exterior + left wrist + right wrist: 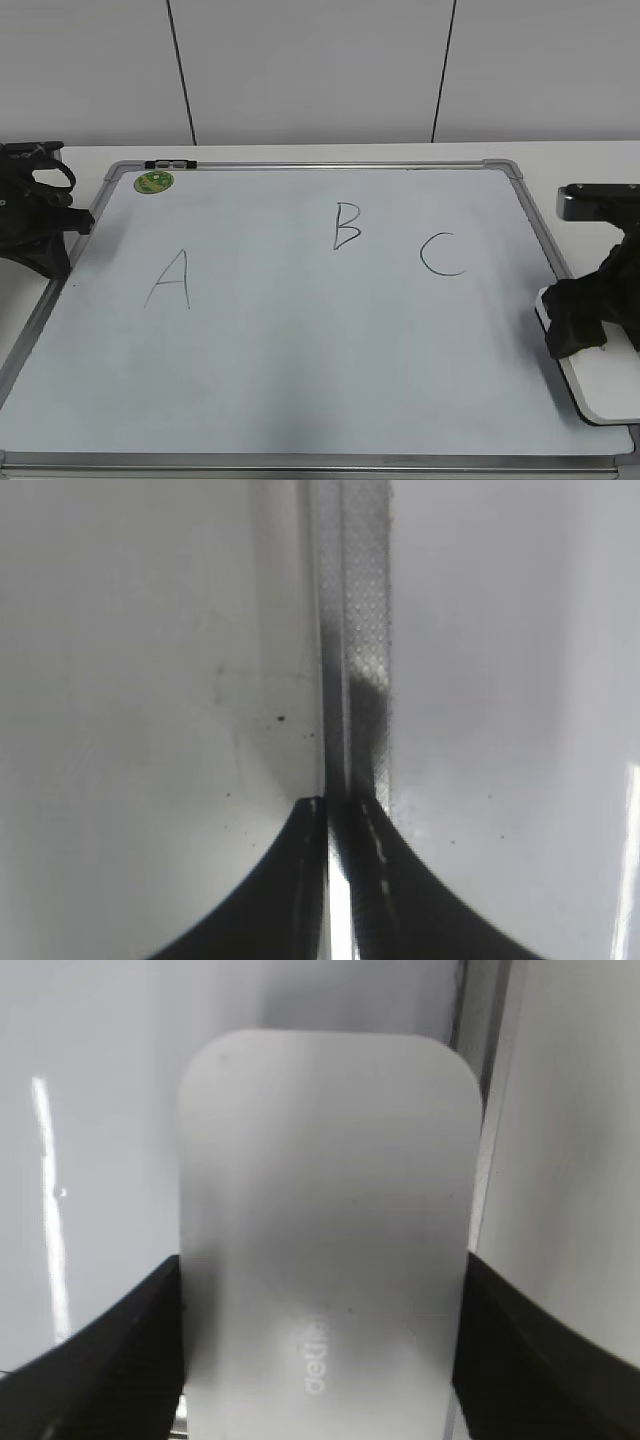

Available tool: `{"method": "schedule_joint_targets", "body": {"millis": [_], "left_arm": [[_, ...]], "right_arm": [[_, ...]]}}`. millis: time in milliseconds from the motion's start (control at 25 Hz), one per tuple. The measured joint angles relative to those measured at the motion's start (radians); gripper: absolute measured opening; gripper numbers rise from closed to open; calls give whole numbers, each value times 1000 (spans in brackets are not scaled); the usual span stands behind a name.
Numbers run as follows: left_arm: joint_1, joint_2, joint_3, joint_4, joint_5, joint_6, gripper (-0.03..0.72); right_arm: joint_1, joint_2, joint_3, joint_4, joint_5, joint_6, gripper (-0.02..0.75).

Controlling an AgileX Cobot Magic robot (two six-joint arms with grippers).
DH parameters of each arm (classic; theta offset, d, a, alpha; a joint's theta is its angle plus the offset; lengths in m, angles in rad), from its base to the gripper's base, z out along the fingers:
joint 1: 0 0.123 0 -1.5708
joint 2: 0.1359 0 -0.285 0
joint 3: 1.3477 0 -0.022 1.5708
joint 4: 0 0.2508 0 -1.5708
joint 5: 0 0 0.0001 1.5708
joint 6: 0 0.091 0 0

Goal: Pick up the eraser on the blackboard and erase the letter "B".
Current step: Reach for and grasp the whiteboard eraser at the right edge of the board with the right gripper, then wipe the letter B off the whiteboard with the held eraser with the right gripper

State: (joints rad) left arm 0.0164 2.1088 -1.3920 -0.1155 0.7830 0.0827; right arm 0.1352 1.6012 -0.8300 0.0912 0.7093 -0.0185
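Note:
The blackboard (300,350) is a white dry-erase board lying flat with hand-drawn letters A, B and C. The letter "B" (346,226) is in the upper middle. The eraser (600,385), a white rounded block, lies at the board's right edge. My right gripper (575,325) is over its far end. In the right wrist view the eraser (325,1210) fills the space between the right gripper's (322,1270) two jaws, which touch both its long sides. My left gripper (85,222) is shut and empty at the board's left frame (365,630), as the left wrist view (340,802) shows.
The letter A (170,280) is at the left and the letter C (442,255) right of the B. A round green sticker (154,182) and a small black clip (170,164) sit at the board's top left. A white panelled wall stands behind the table.

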Motion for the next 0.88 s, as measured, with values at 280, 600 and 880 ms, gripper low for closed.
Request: {"method": "schedule_joint_targets", "body": {"millis": [280,600,880], "left_arm": [[0,0,0,0,0,0,43],[0,0,0,0,2,0,43],[0,0,0,-2,2,0,43]], "right_arm": [[2,-62,-115,40,119,-38,537],[7,0,-369,98,283,-80,537],[98,180,-638,88,394,-80,537]]}}
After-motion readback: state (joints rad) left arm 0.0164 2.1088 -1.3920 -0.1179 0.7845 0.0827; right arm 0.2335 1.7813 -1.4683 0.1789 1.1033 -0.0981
